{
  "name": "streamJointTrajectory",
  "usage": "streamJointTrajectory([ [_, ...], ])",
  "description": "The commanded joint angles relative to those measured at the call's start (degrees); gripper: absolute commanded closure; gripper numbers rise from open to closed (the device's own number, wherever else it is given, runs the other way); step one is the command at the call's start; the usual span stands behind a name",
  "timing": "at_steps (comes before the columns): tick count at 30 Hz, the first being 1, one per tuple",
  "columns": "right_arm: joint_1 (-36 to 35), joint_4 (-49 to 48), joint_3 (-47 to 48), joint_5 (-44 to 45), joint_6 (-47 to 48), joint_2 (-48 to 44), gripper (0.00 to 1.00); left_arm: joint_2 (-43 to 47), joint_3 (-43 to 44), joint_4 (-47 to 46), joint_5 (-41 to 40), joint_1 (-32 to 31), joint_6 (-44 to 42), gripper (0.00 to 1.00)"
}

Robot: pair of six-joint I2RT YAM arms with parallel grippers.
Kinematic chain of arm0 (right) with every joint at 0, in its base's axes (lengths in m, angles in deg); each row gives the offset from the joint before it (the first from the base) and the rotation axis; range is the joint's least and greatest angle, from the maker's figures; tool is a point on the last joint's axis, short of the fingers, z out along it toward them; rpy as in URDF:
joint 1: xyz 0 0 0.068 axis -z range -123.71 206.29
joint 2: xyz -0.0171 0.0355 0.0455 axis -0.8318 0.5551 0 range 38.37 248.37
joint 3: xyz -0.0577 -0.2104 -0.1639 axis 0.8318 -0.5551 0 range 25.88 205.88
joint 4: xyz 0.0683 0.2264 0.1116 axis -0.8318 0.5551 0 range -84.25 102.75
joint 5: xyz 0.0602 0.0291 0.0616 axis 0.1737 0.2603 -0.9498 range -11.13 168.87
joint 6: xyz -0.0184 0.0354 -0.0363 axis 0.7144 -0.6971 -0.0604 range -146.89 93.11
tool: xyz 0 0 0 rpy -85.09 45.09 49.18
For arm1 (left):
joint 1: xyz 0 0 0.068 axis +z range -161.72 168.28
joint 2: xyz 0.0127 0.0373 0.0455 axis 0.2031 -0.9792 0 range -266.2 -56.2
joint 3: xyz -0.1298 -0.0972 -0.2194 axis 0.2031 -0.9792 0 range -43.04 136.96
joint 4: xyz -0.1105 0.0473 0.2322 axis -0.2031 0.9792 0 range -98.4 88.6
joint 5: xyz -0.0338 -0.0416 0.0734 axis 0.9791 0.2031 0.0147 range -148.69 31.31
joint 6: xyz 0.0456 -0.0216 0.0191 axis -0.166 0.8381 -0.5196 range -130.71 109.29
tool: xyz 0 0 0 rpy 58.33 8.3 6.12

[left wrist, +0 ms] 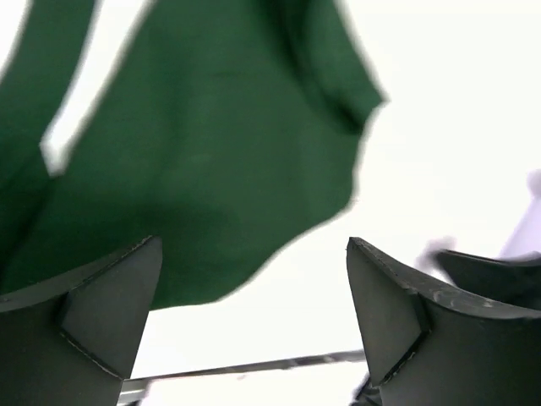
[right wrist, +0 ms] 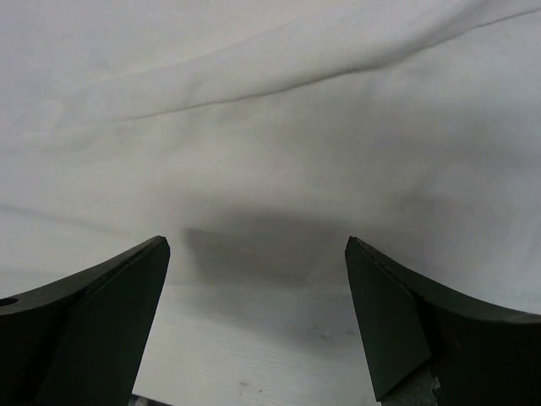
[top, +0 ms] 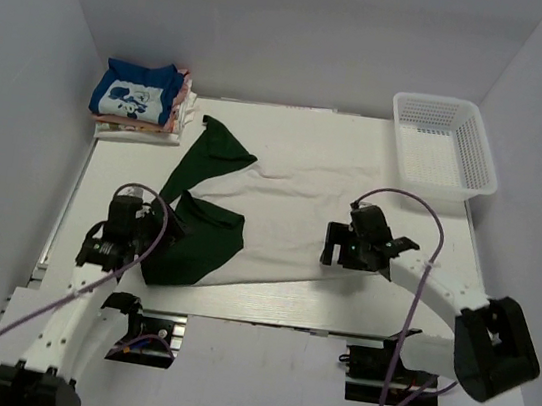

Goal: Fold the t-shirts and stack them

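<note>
Left of the white basket (top: 445,187) lie a cream t-shirt (top: 299,217) with dark green sleeves, a blue t-shirt (top: 135,93) (white cartoon print).

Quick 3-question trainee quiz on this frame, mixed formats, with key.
1. Multiple choice: which colour tee tops the folded stack? A green, B blue, C cream.
2. True or false: the spread cream tee has dark green sleeves.
3. Fill in: the left gripper and the right gripper are both ____.
Key: 1 B; 2 true; 3 open.
</note>
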Motion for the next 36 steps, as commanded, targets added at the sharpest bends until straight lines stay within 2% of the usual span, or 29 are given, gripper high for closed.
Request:
streamJointTrajectory([
  [1,-1.70,-1.14,-0.02,1.37,3.23,-7.21,0.10,4.43,2.71,1.03,3.78,-0.21,1.94,0.00],
  [3,-1.70,-4.03,-0.37,0.23,4.03,-11.60,0.10,1.72,4.47,-2.39,6.41,-0.21,0.27,0.00],
  [6,-1.44,-7.91,-0.11,1.19,4.30,-13.11,0.10,-6.25,5.01,-10.19,12.21,-0.21,-1.76,0.00],
  [9,-1.44,-10.54,0.07,2.59,2.19,-13.55,0.10,-11.99,5.01,-14.88,11.53,-1.53,-2.98,0.00],
  [13,-1.35,-14.86,-0.20,3.21,1.13,-13.03,0.10,-22.87,9.92,-19.80,10.03,-4.07,-5.35,0.00],
  [18,-1.26,-11.79,2.79,7.16,1.31,-9.95,0.10,-33.16,16.59,-17.70,5.11,-5.92,-8.70,0.00],
  [21,-1.17,-11.35,3.58,9.36,2.01,-9.77,0.10,-37.83,17.13,-19.98,5.10,-6.45,-8.70,0.00],
  [28,-0.82,-10.82,4.02,11.74,2.54,-11.00,0.10,-40.40,20.13,-16.48,3.70,-6.98,-9.85,0.00],
  [31,-1.00,-11.17,3.85,12.09,2.54,-11.09,0.10,-37.24,18.11,-18.49,2.57,-7.59,-9.85,0.00],
  [36,-0.74,-11.17,4.02,11.91,2.54,-10.39,0.10,-39.77,17.92,-19.02,-0.25,-7.59,-9.85,0.00],
])
